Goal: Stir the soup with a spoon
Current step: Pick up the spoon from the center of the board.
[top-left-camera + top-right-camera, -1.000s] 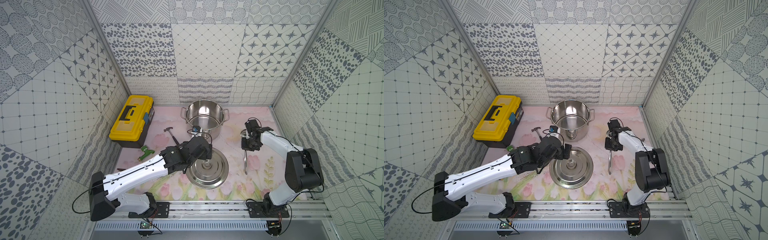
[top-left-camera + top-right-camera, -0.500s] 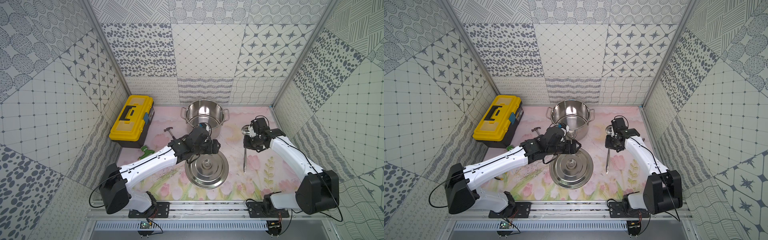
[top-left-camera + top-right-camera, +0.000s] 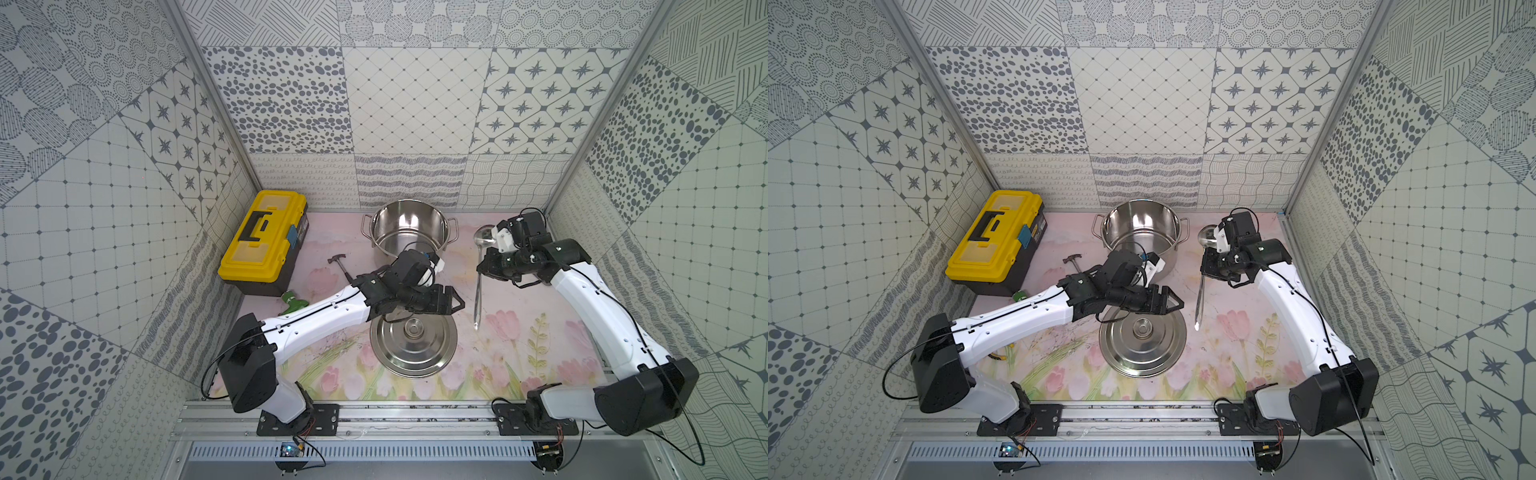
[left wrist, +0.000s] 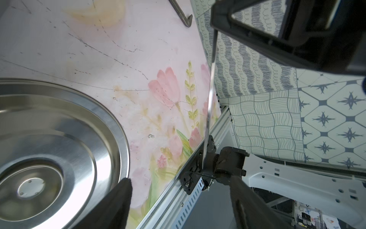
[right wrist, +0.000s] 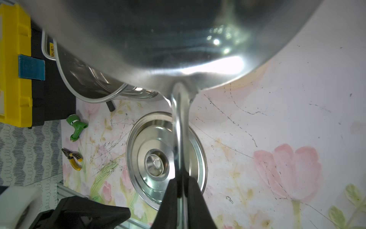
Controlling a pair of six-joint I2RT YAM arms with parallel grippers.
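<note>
Below, scratched tulip-print mat (image 3: pixel 498 365) inside patterned walls (image 3: pixel 415 104); left jaws apart, empty; right jaws tight on ladle (image 3: pixel 478 295).

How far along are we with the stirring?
Done: lid lies on the mat, pot stands open. In hand: right gripper is shut on the ladle, its bowl outside the pot; left gripper is open, empty. Left: lower the ladle into the pot and stir.
</note>
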